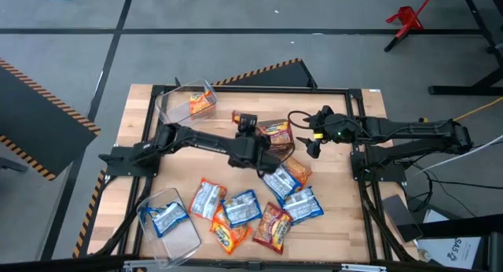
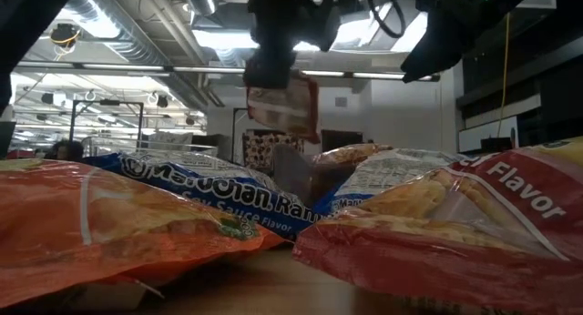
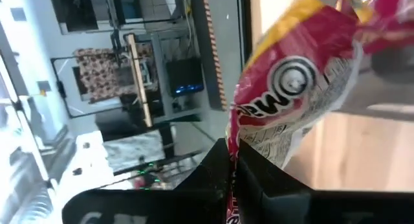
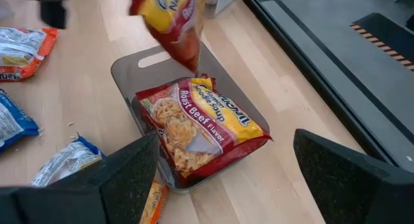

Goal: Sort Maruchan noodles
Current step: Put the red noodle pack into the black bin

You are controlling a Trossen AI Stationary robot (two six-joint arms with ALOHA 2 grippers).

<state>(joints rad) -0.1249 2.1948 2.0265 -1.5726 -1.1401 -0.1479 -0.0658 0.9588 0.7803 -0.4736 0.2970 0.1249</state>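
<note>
High view: left end effector point(image 1: 253, 133) pinching red packet point(image 1: 277, 133), perhaps over tray.

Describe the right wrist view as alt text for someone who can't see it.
A red Roast Beef noodle packet lies on a dark grey tray on a wooden table, while a second red packet hangs just above it. The right claw frames the scene, fingers wide open; more packets lie scattered nearby.

Wooden worktop point(image 1: 338, 225) on a grey floor. Two clear plastic bins: one point(image 1: 187, 101) at the far left corner, one point(image 1: 177, 229) at the near left corner. Dark grey tray near the middle of the table. Red stand point(image 1: 406, 19) on the floor beyond the far right corner.
</note>
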